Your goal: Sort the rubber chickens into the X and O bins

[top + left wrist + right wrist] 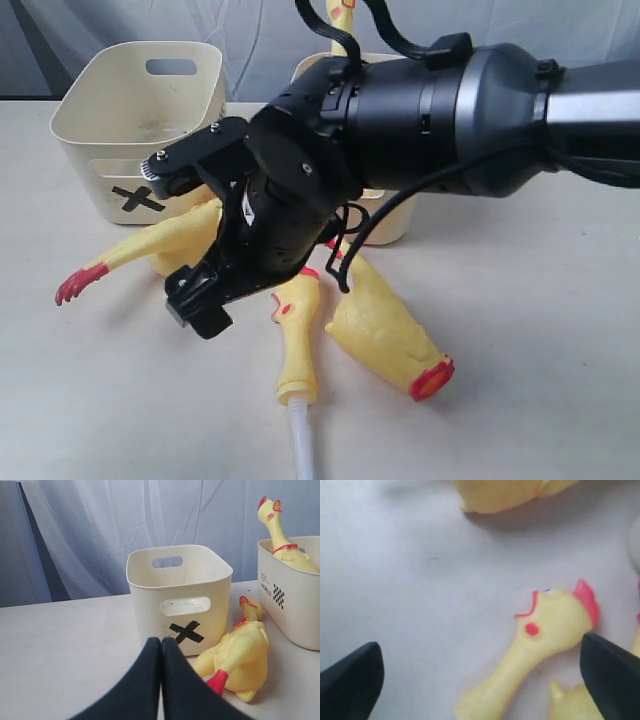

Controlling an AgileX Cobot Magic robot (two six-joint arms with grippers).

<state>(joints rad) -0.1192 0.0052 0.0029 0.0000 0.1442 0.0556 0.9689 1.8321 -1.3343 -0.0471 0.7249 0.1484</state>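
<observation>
**Right gripper spread over middle chicken's head**

Near table: the left gripper has its fingers pressed together with nothing between them. It sits on the near side of the X bin and points at it.

Middle chicken lies on the table with its head at the far end. Right chicken lies just right of it, red end pointing near-right.

The right gripper is above the middle chicken, jaws wide apart and empty. The head lies below the fingers, closer to one. There is no contact.

Left chicken lies left of that gripper, just in front of the X bin, red foot stretched left.

Far right: the other bin is mostly hidden by the arm, its mark unseen. A fourth chicken stands in it, head up.
</observation>
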